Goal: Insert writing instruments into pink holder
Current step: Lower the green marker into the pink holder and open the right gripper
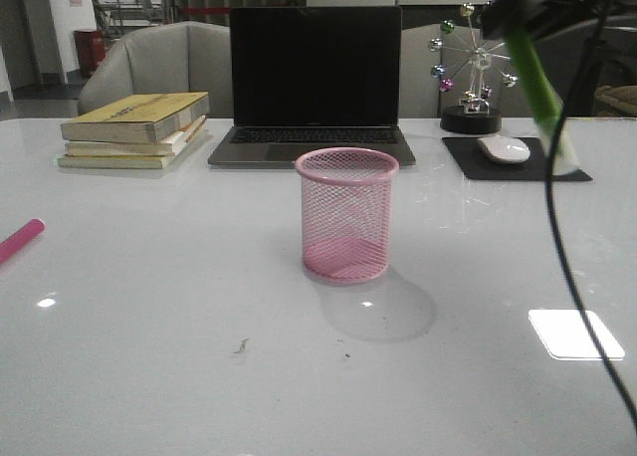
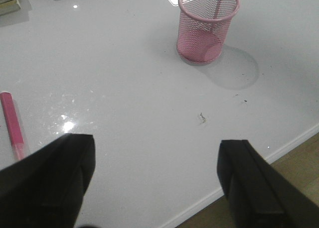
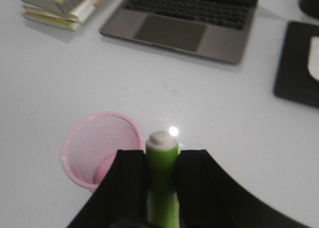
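Note:
The pink holder stands upright and empty mid-table. My right gripper is shut on the lime green pen, held high at the upper right of the front view, where the green pen hangs tilted with its white end down. From the right wrist view the pen tip sits just beside the holder's rim, well above it. The magenta pink pen lies flat at the table's left edge. My left gripper is open over bare table near the front edge, holding nothing.
An open laptop stands behind the holder. A stack of books lies at the back left. A mouse on a black pad and a ball ornament sit at the back right. A black cable hangs at right.

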`<state>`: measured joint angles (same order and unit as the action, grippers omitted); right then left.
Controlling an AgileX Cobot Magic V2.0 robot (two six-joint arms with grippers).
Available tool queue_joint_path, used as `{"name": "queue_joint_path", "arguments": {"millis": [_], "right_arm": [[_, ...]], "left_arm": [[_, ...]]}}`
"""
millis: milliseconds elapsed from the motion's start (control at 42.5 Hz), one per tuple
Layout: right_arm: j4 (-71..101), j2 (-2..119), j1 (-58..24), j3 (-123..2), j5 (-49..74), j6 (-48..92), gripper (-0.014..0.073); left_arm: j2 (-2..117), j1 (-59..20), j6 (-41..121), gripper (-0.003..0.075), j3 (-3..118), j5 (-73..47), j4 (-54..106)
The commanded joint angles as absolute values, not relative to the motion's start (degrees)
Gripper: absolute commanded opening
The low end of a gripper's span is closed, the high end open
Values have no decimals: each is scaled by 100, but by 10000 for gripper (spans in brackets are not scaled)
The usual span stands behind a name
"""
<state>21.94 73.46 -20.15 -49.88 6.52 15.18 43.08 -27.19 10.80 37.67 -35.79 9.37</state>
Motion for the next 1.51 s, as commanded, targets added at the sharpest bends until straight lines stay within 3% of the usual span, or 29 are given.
{"name": "queue_joint_path", "arguments": {"millis": [0, 165, 400, 777, 1059, 1248, 1483], "right_arm": [[2248, 7154, -2534, -5098, -518, 1604, 108], [2010, 7460, -3286, -5098, -2073, 1604, 108], [1844, 8466, -3606, -5098, -4214, 1594, 111], [1839, 10070, -3606, -5098, -5518, 1345, 118], [1839, 10174, -3606, -5105, -5444, 1345, 421], [1857, 9140, -3600, -5105, -4189, 1356, 427], [1857, 7033, -3234, -5105, -567, 1995, 427]], "left_arm": [[4311, -2754, 1046, 560, 3924, -3173, 1026], [4311, -2754, 1046, 560, 3924, -3173, 1026], [4311, -2754, 1046, 560, 3924, -3173, 1026], [4311, -2754, 1046, 560, 3924, -3173, 1026], [4311, -2754, 1046, 560, 3924, -3173, 1026], [4311, -2754, 1046, 560, 3924, -3173, 1026], [4325, -2754, 1046, 560, 3924, -3128, 1026]]}}
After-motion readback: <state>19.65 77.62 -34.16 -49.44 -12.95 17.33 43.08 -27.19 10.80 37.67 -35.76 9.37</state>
